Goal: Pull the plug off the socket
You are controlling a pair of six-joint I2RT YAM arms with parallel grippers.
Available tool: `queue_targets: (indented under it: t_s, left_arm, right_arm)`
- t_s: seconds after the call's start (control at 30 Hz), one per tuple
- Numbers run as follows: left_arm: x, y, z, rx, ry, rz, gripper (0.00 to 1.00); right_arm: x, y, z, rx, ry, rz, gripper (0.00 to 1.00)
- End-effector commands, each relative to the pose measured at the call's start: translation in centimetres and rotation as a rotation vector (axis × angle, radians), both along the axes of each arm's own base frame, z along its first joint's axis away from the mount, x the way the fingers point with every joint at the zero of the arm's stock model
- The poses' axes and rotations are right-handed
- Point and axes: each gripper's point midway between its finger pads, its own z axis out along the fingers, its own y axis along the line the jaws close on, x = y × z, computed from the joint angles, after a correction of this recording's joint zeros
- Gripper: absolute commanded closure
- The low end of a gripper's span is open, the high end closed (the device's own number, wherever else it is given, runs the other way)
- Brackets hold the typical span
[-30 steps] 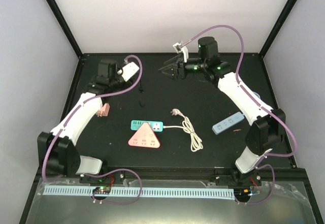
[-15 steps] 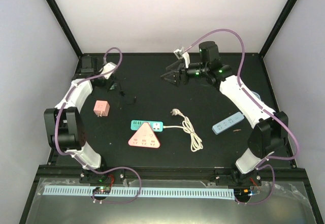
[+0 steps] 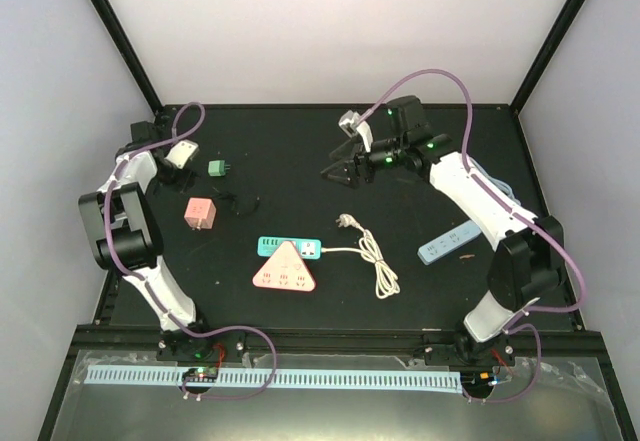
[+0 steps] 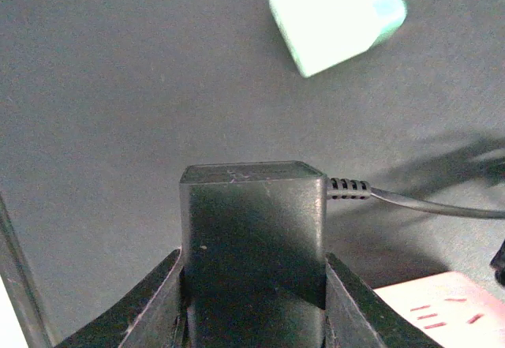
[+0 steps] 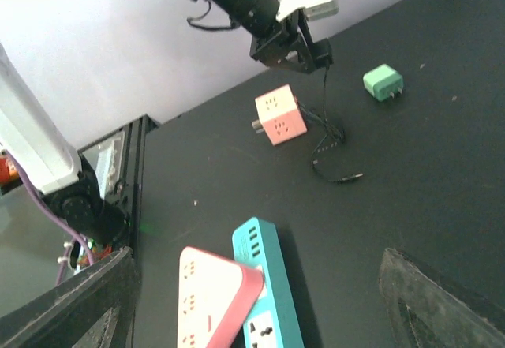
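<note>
L gripper (image 4: 252,304) is pinched on the black plug (image 4: 252,214), holding it above the table (image 4: 95,87) near the far-left corner; the thin cable (image 4: 426,204) runs off the plug to the right; the pink cube socket (image 4: 442,304) lies close by, apart from the plug; a green adapter (image 4: 335,16) sits beyond. R gripper (image 3: 337,163) hovers toward the back w/ fingers spread wide; mid-table, the teal strip (image 3: 290,247) & pink triangular strip (image 3: 286,268) touch.
</note>
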Motion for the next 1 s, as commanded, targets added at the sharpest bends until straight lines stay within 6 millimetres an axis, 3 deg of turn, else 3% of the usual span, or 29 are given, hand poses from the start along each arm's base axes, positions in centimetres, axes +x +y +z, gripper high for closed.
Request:
queue_targets:
  t_s: [0.0, 0.33, 0.53, 0.83, 0.9, 0.97]
  left_arm:
    - [-0.5, 1.7, -1.2, 0.016, 0.067, 0.003, 0.87]
    - [-1.5, 2.7, -3.9, 0.012, 0.170, 0.014, 0.78]
    - [-1.9, 2.3, -4.1, -0.012, 0.189, 0.005, 0.60]
    - [-1.9, 1.6, -2.2, -0.048, 0.158, -0.009, 0.33]
    - [-1.9, 1.6, -1.5, -0.044, 0.149, -0.009, 0.21]
    - [-1.7, 1.6, -0.6, -0.036, 0.130, -0.010, 0.16]
  right_arm:
    - [-1.2, -0.1, -2.9, -0.058, 0.011, 0.056, 0.14]
    - [-1.3, -0.8, -9.9, -0.249, 0.117, 0.116, 0.20]
    - [-1.9, -0.7, -13.1, -0.269, 0.226, 0.155, 0.23]
    - [-3.4, 0.6, -17.0, -0.317, 0.337, 0.190, 0.28]
    - [-3.7, 1.0, -17.5, -0.321, 0.361, 0.197, 0.29]
    - [-4.0, 1.2, -17.9, -0.324, 0.377, 0.210, 0.30]
